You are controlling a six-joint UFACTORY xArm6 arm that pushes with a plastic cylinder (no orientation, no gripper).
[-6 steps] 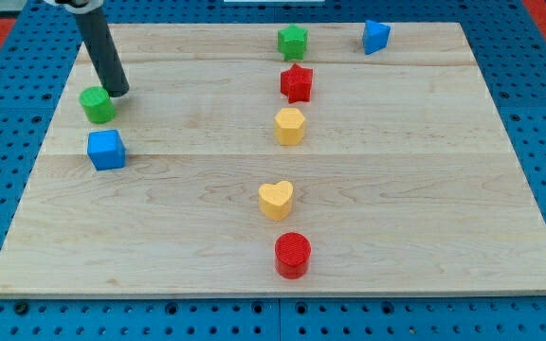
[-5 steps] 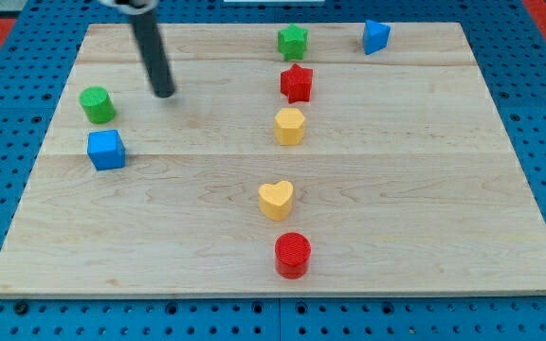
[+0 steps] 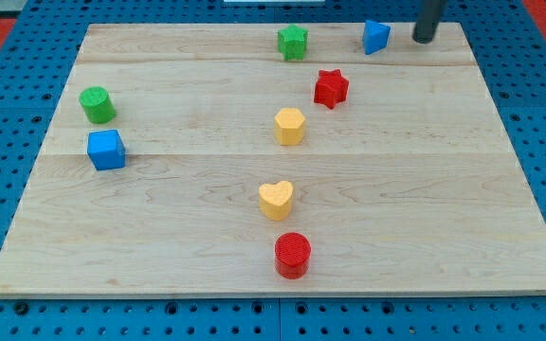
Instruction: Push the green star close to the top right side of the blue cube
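Note:
The green star (image 3: pixel 293 42) lies near the top edge of the wooden board (image 3: pixel 463 189), a little right of centre. The blue cube (image 3: pixel 106 150) sits at the board's left side, with a green cylinder (image 3: pixel 97 104) just above it. My tip (image 3: pixel 426 39) is at the top right of the board, right of a blue wedge-shaped block (image 3: pixel 375 36) and well right of the green star. It touches no block.
A red star (image 3: pixel 331 88) lies below and right of the green star. A yellow hexagonal block (image 3: pixel 290 125), a yellow heart (image 3: pixel 276 199) and a red cylinder (image 3: pixel 293 254) run down the board's middle. Blue pegboard surrounds the board.
My tip swept from beside the green cylinder at the left to the top right corner. The red star shifted right and slightly down. The other blocks stayed put.

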